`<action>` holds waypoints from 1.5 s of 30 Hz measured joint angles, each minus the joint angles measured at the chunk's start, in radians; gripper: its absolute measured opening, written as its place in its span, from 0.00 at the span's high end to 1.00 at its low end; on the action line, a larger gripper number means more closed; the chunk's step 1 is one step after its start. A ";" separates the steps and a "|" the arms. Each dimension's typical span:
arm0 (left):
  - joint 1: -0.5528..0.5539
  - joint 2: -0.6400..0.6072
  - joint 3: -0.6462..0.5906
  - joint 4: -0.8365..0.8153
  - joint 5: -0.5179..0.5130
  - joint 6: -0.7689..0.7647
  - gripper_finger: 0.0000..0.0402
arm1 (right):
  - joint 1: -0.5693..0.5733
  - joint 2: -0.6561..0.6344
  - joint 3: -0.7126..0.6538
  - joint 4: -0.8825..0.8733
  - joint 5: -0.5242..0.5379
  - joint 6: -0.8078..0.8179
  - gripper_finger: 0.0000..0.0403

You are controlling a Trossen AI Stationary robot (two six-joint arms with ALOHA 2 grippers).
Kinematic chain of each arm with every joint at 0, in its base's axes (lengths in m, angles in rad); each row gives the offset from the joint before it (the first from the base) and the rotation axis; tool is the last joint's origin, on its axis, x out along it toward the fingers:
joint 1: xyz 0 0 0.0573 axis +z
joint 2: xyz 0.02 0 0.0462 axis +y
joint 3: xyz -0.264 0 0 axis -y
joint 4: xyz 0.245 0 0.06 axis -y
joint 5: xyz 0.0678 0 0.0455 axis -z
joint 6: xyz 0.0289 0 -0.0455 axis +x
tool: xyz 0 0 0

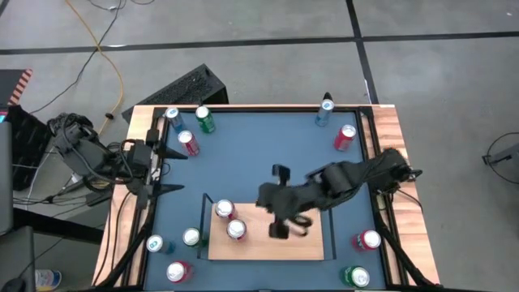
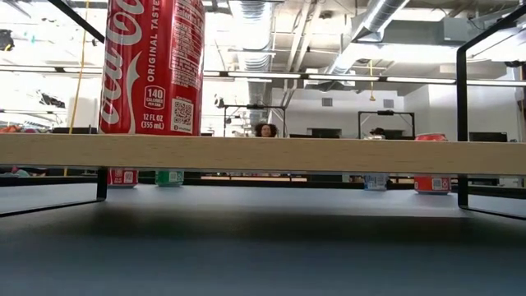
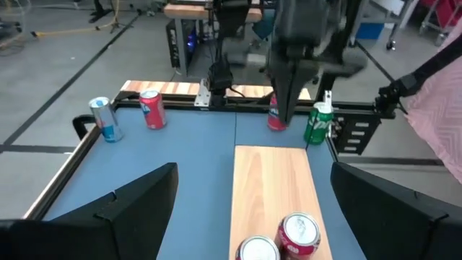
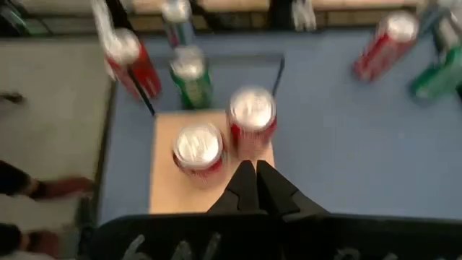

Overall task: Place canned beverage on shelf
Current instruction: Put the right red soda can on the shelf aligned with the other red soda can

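The shelf, a light-wood board with black end rails, stands at the table's near middle. Two red cans stand upright on its left end. They also show in the right wrist view and the left wrist view. One fills the low view above the board's edge. My right gripper is shut and empty, above the shelf's middle, right of the cans. My left gripper is open and empty near the table's left edge.
Loose cans stand around the table: three at the far left, a blue one and a red one at the far right, three at the near left, and two at the near right. The shelf's right half is bare.
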 joint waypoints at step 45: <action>0.000 -0.099 0.000 0.013 -0.219 -0.042 0.12 | -0.143 -0.659 -1.035 0.876 -0.241 0.073 1.00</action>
